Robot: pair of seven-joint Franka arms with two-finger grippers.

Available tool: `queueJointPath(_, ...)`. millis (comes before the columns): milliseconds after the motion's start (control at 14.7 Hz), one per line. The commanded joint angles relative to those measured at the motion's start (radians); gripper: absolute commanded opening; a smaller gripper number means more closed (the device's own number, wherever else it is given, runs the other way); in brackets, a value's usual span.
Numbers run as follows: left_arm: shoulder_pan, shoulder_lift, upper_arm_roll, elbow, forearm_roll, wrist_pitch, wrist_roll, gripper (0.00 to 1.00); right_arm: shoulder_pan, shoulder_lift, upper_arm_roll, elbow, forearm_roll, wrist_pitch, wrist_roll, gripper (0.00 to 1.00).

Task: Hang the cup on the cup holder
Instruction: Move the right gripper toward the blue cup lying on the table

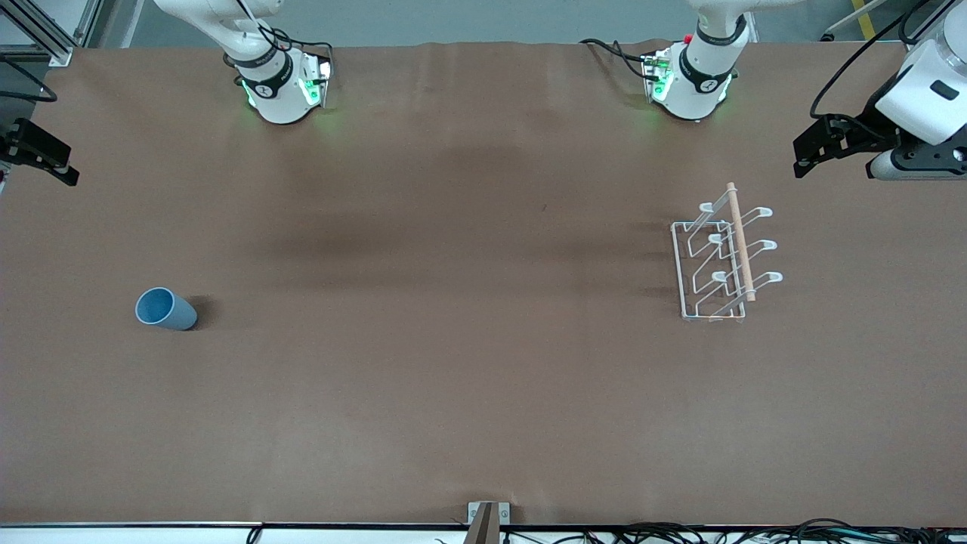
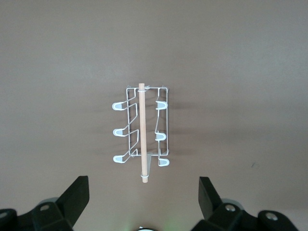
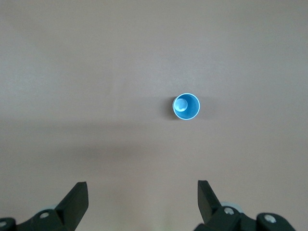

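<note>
Blue plastic tumbler, the cup (image 1: pixel 165 309), stands untouched, well apart from white wire cup holder (image 1: pixel 718 261). Both grippers, left (image 2: pixel 143 192) and right (image 3: pixel 142 195), hang high, fingers spread, empty. Likely next: right descends squarely over cup.

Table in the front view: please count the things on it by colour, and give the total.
Light blue: 1, the cup, toward the right arm's end.
White wire with wooden rod: 1, the cup holder, toward the left arm's end.
Total: 2.

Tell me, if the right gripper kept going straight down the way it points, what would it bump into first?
Probably just the bare table. The right gripper points down with its fingers open, and the cup stands upright a little off that line, so I think it would miss the cup, though depth is hard to judge.
</note>
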Motion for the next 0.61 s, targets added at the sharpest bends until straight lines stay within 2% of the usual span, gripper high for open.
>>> queueJointPath(0,0.033,0.01,-0.004,0.027,-0.013,-0.016,0.018,1.0,-0.006,0.002,0.003,0.005,0.002,0.003,0.014,1.0)
queueJointPath(408,0.038,0.033,-0.004,0.035,-0.012,-0.015,0.021,1.0,-0.012,0.004,0.003,0.005,0.002,0.004,0.007,1.0)
queueJointPath(544,0.038,0.072,-0.004,0.09,-0.01,-0.015,0.021,1.0,-0.015,0.009,0.001,0.002,0.003,0.01,0.006,1.0)
